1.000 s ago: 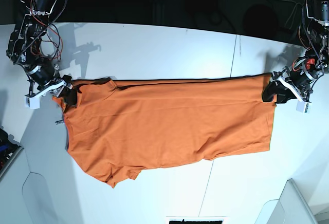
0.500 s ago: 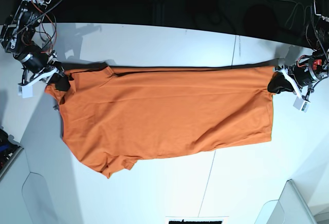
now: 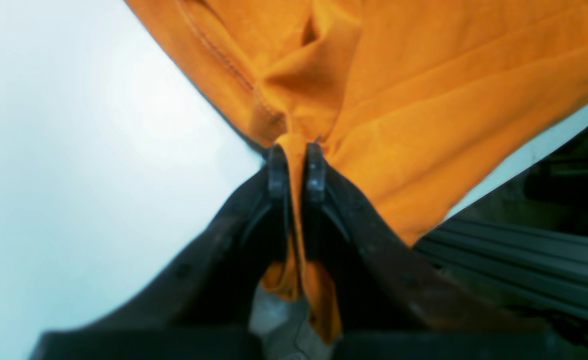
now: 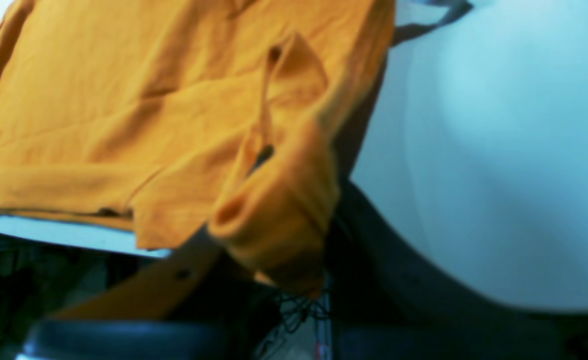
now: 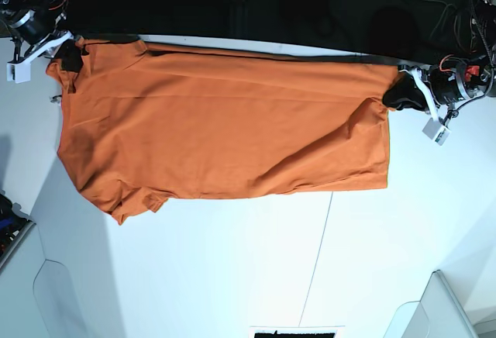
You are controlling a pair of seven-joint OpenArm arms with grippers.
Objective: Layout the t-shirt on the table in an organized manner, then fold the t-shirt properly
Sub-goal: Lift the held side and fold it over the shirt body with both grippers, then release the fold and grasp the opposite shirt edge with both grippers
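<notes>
Change: both arms have drawn the t-shirt [image 5: 225, 129] toward the far table [image 5: 232, 276] edge since the earlier frames.
Left gripper [image 3: 294, 150]: fingers pressed together, pinching a bunched fold of shirt corner.
Right gripper [image 5: 68, 53]: fingers largely hidden by cloth; closed on the opposite corner.
T-shirt: stretched taut between grippers, lower part resting on table.

Near half of the table [image 5: 232, 276] lies bare, open for passage. The t-shirt [image 5: 225, 129] spans the far half almost edge to edge. Left gripper [image 5: 395, 94] and right gripper [image 5: 68, 55] block its far corners.
</notes>
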